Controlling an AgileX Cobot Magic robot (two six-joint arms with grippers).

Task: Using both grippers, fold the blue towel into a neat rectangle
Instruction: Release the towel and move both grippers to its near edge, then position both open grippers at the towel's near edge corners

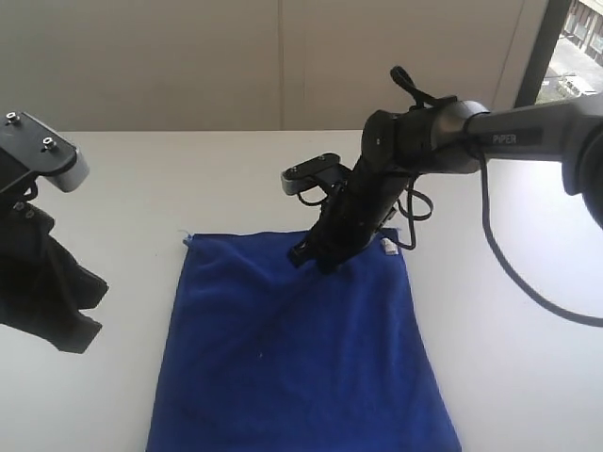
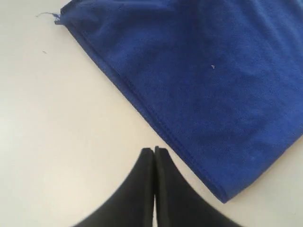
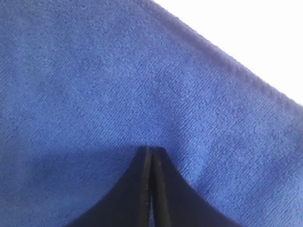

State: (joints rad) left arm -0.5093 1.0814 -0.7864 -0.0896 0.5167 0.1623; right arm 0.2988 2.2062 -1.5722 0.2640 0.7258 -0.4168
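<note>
Broadly, the white table (image 1: 509, 358) carried the blue towel (image 1: 297, 348), spread flat beneath the right gripper (image 3: 151, 150) and just beside the left gripper (image 2: 154, 150). Both pairs of jaws were pressed together, pinching nothing. Soft, light and limp, it likely wanted pinching at its corners, one by the white tag (image 1: 387, 245).

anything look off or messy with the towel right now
Only small things: a loose thread sticks out from one corner of the blue towel, and a white lint speck sits on its surface. Otherwise it lies flat, nothing spilled.
</note>
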